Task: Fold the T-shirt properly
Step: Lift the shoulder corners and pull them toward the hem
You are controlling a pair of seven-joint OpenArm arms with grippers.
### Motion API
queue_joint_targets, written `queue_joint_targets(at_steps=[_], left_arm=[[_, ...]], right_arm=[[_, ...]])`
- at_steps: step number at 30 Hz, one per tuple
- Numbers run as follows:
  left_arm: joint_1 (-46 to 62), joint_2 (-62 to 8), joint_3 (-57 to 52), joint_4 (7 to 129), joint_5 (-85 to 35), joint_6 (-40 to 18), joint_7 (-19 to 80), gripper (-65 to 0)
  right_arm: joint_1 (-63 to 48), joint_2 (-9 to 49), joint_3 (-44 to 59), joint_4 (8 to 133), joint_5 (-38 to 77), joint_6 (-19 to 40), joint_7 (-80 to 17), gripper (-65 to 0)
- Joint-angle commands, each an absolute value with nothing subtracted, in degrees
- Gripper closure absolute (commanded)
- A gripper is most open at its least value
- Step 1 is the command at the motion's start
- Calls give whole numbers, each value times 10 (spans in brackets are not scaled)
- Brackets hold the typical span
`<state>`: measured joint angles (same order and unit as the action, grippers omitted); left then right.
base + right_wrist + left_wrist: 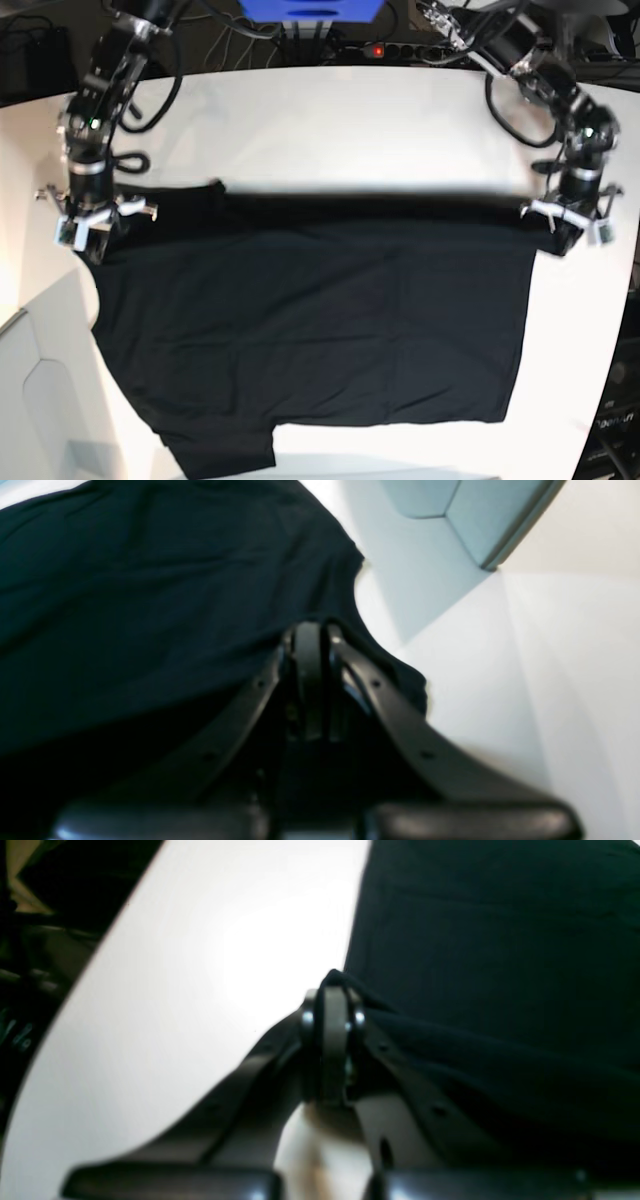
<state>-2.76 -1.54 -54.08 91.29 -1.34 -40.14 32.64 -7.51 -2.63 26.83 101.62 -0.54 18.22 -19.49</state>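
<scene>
Left gripper [332, 1000]: fingers pressed together on a bunched corner of the T-shirt [490, 950]; black cloth pokes up just past the fingertips in the left wrist view.
Left gripper from the base view [570, 228]: at the shirt's far corner on that view's right, pointing down at the cloth.
Right gripper [312, 635]: fingers pressed together, pinching the shirt's edge [150, 605]; cloth wraps round both sides of the fingers in the right wrist view.
Right gripper from the base view [92, 232]: at the shirt's far corner on that view's left, near a sleeve.
T-shirt [310, 330]: black, plain side showing, spread wide and mostly flat on the table [340, 120], with its far edge stretched between the two grippers.
Far edge of the shirt: blurred in the base view, running roughly straight from one gripper to the other.
Near edge of the shirt: a sleeve-like flap juts out toward the near left of the shirt body.
Table: white, bare beyond the shirt's far edge and on both sides of the shirt.
Blue box [310, 8]: past the table's far edge, well apart from the shirt, beside black cables [250, 40].
Pale grey panel [465, 515]: to the side of the shirt in the right wrist view, apart from the cloth.
</scene>
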Motion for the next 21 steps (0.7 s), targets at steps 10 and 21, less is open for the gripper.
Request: queue_joint_targets(at_steps=[10, 21], left_arm=[[-74, -30, -540, 871, -11, -400, 306, -2], [-115, -51, -520, 821, -11, -400, 305, -1]], right_arm=[[5, 0, 259, 928, 0, 183, -182, 0], [75, 24, 213, 847, 0, 182, -181, 0]])
